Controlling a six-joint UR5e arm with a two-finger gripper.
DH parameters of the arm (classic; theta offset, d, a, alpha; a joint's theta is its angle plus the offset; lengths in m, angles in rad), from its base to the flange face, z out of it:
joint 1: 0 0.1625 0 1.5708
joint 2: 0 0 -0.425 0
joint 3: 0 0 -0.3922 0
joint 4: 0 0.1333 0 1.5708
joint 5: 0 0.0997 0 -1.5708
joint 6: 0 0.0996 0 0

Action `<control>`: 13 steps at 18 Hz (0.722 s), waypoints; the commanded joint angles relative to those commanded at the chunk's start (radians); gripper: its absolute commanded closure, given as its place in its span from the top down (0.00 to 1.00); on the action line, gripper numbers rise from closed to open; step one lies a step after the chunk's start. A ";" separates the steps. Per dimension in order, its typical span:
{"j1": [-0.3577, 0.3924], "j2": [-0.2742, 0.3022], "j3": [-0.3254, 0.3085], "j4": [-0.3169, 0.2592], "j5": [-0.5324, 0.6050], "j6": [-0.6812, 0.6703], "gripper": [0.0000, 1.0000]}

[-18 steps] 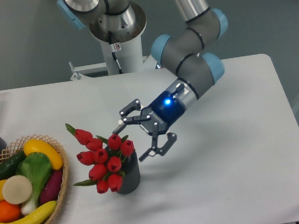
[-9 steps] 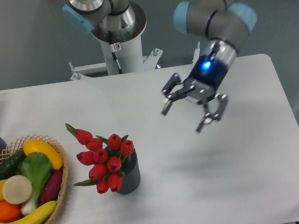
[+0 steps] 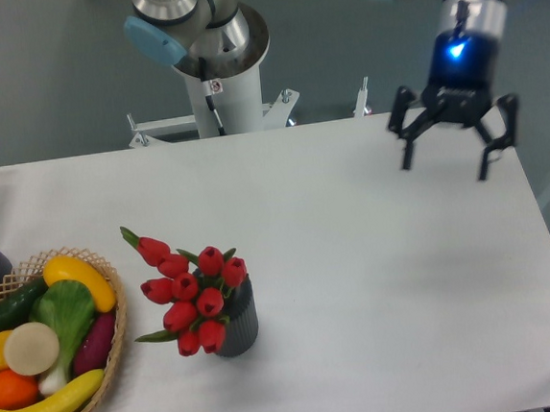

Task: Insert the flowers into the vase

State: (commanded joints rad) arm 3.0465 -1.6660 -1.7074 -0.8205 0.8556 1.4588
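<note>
Jaws wide apart, empty, above table's far right; red-budded flowers [image 3: 188, 293] leaning from ribbed grey vase [image 3: 237, 322].

Bare table [image 3: 378, 284] separates the hand [image 3: 449, 157] from the flowers [image 3: 188, 291].

Silver-grey arm, pale blue joint caps, black claw [image 3: 453, 144], glowing blue wrist light
</note>
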 joint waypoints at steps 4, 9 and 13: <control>0.012 0.047 0.002 -0.113 0.138 0.135 1.00; 0.026 0.074 0.029 -0.302 0.354 0.402 1.00; 0.031 0.081 0.067 -0.465 0.466 0.550 1.00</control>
State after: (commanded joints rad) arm 3.0771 -1.5846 -1.6399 -1.2850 1.3220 2.0089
